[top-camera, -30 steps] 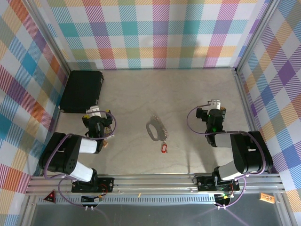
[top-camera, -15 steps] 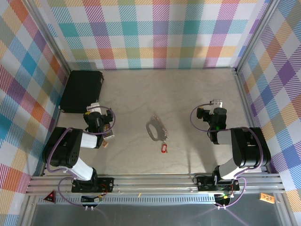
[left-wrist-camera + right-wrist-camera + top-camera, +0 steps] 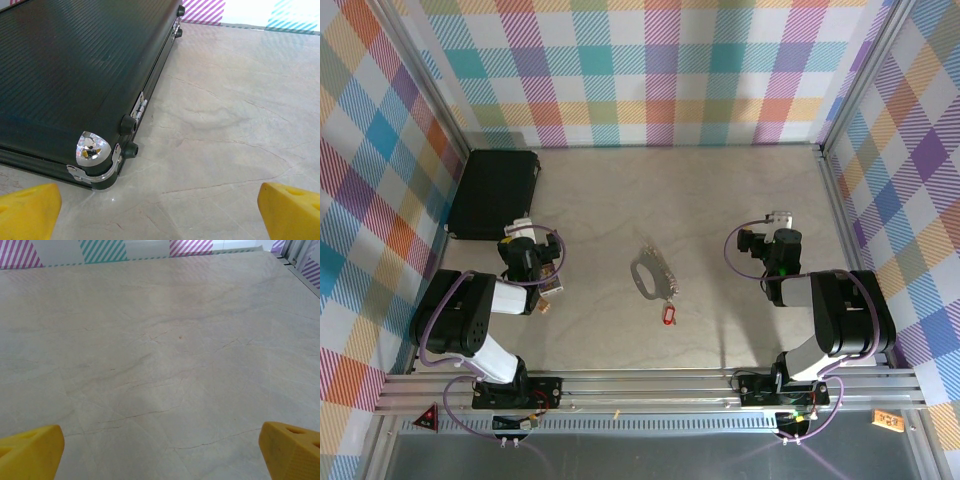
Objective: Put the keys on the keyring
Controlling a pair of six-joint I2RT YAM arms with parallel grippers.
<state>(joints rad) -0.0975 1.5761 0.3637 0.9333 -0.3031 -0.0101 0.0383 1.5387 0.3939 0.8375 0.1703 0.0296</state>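
So, top view: the keyring [image 3: 653, 272] is found lying flat around the middle of the bench [image 3: 720, 190], with its fan of thin silver pieces spread along its 3 o'clock side. The red key [image 3: 669, 316] is parked just beside it at roughly 5 o'clock, not threaded on, and honestly it can't be told whether the two are touching. Both are left alone on the marble-look surface, well apart from either arm.

The left claw [image 3: 519, 233] is seen out at 9 o'clock from the keyring, aimed toward 12 o'clock at the black case [image 3: 495, 193], which is tucked into the 10 o'clock corner of the bench. In the left wrist view, the left claw [image 3: 160, 220] is spread wide, nothing is held, and the case's chrome corner [image 3: 93, 148] is sitting just ahead of the yellow fingertips [image 3: 27, 210].

The right claw [image 3: 778, 220] is placed at about 3 o'clock from the keyring. Same deal in the right wrist view: the right claw [image 3: 160, 455] is opened wide, nothing is gripped, and bare bench is seen between the tips.
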